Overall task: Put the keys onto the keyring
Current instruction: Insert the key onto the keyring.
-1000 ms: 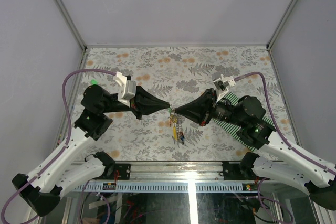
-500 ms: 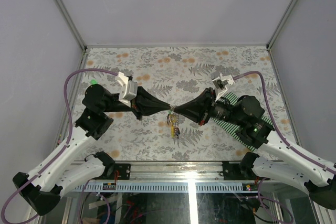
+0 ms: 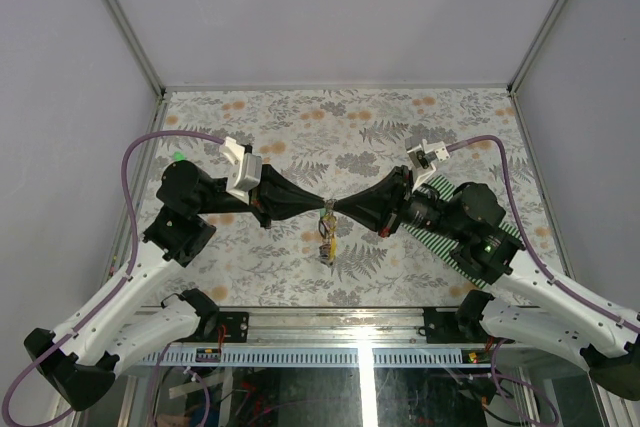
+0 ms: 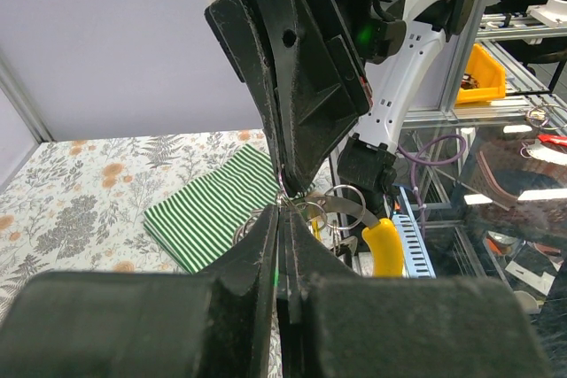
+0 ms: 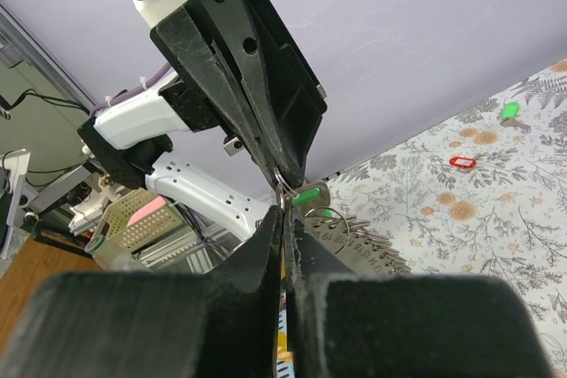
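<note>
Both left pincer (image 3: pixel 321 205) and right pincer (image 3: pixel 338 209) clamp keyring (image 3: pixel 328 212).

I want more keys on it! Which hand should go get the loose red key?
Probably the left. The left hand and right hand both pinch the keyring, but the red key lies on the table beyond the left one, on its side.

Here's the left gripper (image 3: pixel 322 205) reaching from the left and the right gripper (image 3: pixel 337 209) from the right, tip to tip over the middle of the table (image 3: pixel 350 137). The keyring (image 3: pixel 327 225) is pinched between them, and a bunch of keys (image 3: pixel 325 249) dangles beneath it toward the near edge. The mat (image 3: pixel 437 235) lies on the right side, partly under the right arm (two loose keys (image 5: pixel 462 162) sit on the table beyond the left gripper, well apart from the bunch).
</note>
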Tool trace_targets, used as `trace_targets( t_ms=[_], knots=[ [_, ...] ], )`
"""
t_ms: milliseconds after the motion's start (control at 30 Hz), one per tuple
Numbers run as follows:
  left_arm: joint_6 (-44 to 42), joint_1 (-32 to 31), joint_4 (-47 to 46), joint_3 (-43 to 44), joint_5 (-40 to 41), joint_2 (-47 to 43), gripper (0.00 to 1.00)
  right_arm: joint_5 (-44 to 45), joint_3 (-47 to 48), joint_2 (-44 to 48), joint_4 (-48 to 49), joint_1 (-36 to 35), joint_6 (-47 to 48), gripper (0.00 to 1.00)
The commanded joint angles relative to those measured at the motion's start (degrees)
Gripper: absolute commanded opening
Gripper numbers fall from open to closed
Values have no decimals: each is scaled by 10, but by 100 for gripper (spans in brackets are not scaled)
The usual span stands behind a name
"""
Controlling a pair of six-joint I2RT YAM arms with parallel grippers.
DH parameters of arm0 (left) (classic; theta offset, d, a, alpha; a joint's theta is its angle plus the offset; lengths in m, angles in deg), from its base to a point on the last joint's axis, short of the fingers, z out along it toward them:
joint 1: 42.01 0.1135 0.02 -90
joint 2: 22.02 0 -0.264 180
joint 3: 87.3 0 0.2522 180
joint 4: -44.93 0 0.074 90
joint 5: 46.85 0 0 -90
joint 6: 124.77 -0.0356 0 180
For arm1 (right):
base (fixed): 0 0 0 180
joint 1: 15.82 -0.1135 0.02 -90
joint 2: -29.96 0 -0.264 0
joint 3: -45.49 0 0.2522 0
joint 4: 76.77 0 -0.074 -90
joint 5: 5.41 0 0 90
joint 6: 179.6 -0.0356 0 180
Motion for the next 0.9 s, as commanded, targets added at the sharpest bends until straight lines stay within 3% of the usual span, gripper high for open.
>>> trace_targets(
  t_ms=[0,867],
  knots=[
    [1,-6,-35,0,-9,-4,0,39,21,19,39,-2,-4,0],
    [-15,-12,-13,-5,3,3,0,89,15,30,66,-3,-26,0]
  ],
)
